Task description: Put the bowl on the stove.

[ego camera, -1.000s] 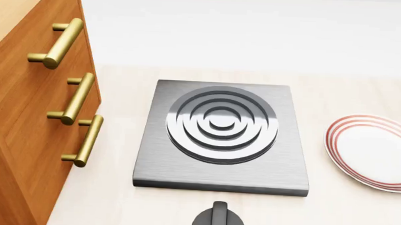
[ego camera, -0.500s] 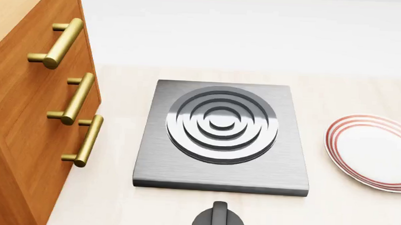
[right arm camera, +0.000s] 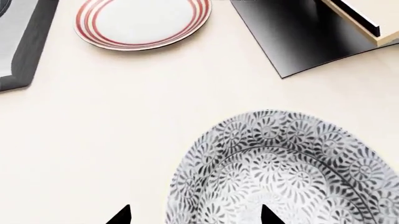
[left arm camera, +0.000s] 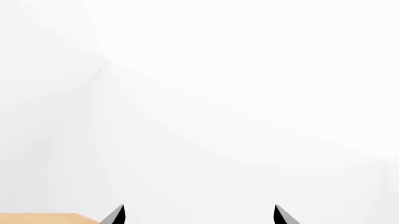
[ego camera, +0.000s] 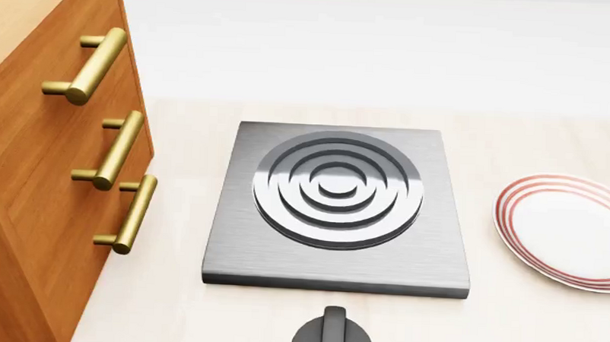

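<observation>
Two dark fingertips of the right gripper [right arm camera: 190, 215] show at the bottom edge of the right wrist view, spread apart and holding nothing. The bowl [right arm camera: 283, 170], white with a dense grey-black floral pattern, fills the lower right of that frame and rests on the pale countertop [right arm camera: 124, 116]. One fingertip [right arm camera: 269, 215] lies over the bowl's patterned surface near its rim; the other fingertip lies over bare countertop. Contact between fingertip and bowl cannot be determined.

At the top of the same frame sits the plate [right arm camera: 143, 21], white with red rings. A corner of the stove [right arm camera: 18, 42] appears at the upper left edge, well apart from the bowl. A dark panel [right arm camera: 293, 37] occupies the upper right.

In the head view, the stove [ego camera: 339, 210] sits at frame centre, a grey metal slab with a round burner [ego camera: 337, 189] of concentric rings, nothing on it. The plate [ego camera: 567, 229] lies at the right edge. A black knob [ego camera: 332, 335] sits at the bottom centre, near the stove's front edge. A wooden cabinet [ego camera: 40, 207] with brass handles [ego camera: 86, 64] fills the left side. The bowl does not appear in this view.

The left gripper [left arm camera: 198, 215] shows two separated fingertips against a white background, holding nothing.
</observation>
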Controlling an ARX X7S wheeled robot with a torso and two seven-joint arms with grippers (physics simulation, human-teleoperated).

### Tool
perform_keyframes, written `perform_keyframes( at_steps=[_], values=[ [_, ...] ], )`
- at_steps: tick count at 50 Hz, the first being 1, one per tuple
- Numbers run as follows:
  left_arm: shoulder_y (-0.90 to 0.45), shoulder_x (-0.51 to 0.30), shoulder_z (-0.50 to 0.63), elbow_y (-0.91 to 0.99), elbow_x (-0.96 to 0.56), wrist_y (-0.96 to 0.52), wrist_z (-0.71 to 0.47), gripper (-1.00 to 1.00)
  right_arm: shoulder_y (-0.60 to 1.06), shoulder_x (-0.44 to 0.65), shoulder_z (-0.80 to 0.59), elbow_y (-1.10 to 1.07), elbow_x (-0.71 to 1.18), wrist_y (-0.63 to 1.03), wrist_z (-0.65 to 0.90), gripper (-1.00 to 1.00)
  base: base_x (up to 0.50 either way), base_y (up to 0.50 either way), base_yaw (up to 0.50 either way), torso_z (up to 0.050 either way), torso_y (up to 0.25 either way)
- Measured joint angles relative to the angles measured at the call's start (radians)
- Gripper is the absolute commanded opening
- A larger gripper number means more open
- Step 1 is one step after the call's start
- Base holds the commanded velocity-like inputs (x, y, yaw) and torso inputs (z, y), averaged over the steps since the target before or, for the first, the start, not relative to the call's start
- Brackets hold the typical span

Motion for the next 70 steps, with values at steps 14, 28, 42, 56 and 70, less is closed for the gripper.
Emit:
perform_keyframes(
  at_steps=[14, 28, 42, 56, 70],
  values=[
    [-0.003, -0.006, -0.001, -0.001, -0.003, 0.003, -0.006, 1.00, 0.044, 0.000, -0.053, 0.049, -0.069, -0.022, 0.015, 1.00, 0.00, 0.00, 0.00, 0.000, 0.000],
    [-0.005, -0.009, 0.002, -0.003, -0.005, 0.006, -0.010, 1.00, 0.032, -0.016, -0.063, 0.040, -0.036, -0.052, 0.012, -1.00, 0.00, 0.00, 0.00, -0.001, 0.000],
    [-0.001, -0.011, 0.004, -0.007, -0.006, 0.013, -0.010, 1.00, -0.025, 0.000, -0.005, -0.024, -0.011, -0.046, -0.003, -1.00, 0.00, 0.00, 0.00, 0.000, 0.000],
    [0.005, -0.011, 0.008, -0.009, -0.013, 0.018, -0.012, 1.00, -0.056, 0.090, 0.102, -0.165, 0.111, 0.032, -0.070, -1.00, 0.00, 0.00, 0.00, 0.000, 0.000],
    [0.005, -0.015, 0.014, -0.004, -0.021, 0.015, -0.018, 1.00, 0.186, 0.249, -0.030, -0.244, 0.265, 0.080, -0.103, -1.00, 0.00, 0.00, 0.00, 0.000, 0.000]
  ],
)
